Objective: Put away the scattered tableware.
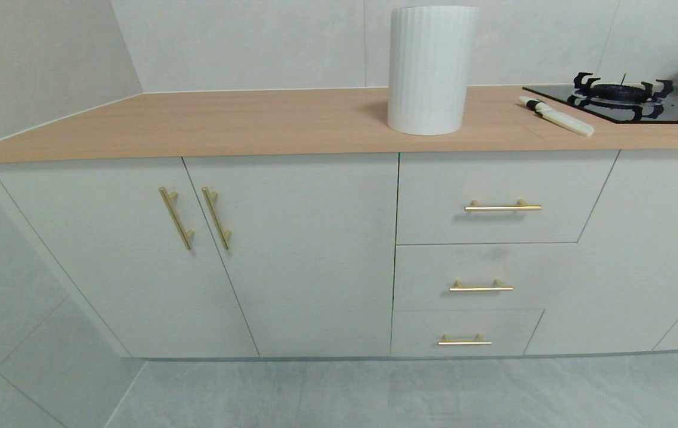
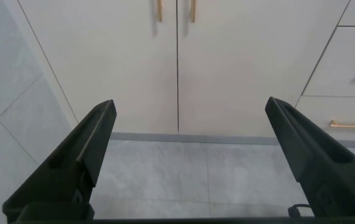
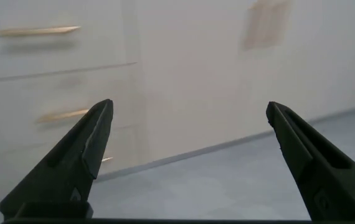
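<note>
A cream-bladed knife [image 1: 556,116] with a dark handle lies on the wooden countertop [image 1: 256,122] at the right, just before the stove. A tall white ribbed container [image 1: 430,68] stands on the counter left of the knife. My left gripper [image 2: 190,112] hangs low in front of the double cabinet doors [image 2: 177,62], open with nothing between its fingers. My right gripper [image 3: 190,112] hangs low facing the drawer column [image 3: 47,68], open and empty as well.
A black gas stove [image 1: 630,98] sits at the counter's far right. Below the counter are two cabinet doors with brass handles [image 1: 196,217] and three closed drawers [image 1: 493,208]. Grey tiled floor [image 1: 374,392] lies before the cabinets, a wall at the left.
</note>
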Motion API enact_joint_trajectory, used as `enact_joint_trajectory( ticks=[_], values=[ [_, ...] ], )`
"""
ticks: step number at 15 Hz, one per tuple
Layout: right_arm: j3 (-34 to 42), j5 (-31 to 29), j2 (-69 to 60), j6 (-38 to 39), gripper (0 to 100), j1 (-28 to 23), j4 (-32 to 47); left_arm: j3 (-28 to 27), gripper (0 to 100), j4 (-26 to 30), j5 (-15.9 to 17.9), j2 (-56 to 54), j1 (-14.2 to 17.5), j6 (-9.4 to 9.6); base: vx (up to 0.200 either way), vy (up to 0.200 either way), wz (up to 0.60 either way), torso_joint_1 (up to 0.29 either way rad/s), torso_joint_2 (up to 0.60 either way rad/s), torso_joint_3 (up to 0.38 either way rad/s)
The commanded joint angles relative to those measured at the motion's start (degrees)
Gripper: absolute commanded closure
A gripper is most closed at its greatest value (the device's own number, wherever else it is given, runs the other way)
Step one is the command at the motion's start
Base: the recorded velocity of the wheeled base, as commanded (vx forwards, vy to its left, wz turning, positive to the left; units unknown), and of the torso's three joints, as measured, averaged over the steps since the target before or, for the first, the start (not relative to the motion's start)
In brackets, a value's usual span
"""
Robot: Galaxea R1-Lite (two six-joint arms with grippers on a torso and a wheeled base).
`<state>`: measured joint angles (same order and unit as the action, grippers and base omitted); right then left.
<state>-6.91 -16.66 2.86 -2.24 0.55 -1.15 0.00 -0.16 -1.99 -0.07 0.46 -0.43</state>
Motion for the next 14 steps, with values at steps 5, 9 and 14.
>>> enact_joint_trajectory(
  ticks=[5,9,14],
  values=[
    [6.8,13.9,-2.9,5.7,0,-0.5,-0.6,0.0,0,0.0,0.0,0.1,0.0,-0.01,0.000,0.000,0.00,0.000,0.00,0.000],
    [6.7,14.3,-2.8,1.7,0,-0.5,1.6,0.0,0,0.0,0.0,0.1,0.0,-0.01,0.000,0.000,0.00,0.000,0.00,0.000],
    [6.7,14.2,-2.9,2.0,0,-0.5,1.6,0.0,0,0.0,0.1,0.1,0.1,0.16,0.000,0.000,0.00,0.000,0.00,0.000]
  ],
)
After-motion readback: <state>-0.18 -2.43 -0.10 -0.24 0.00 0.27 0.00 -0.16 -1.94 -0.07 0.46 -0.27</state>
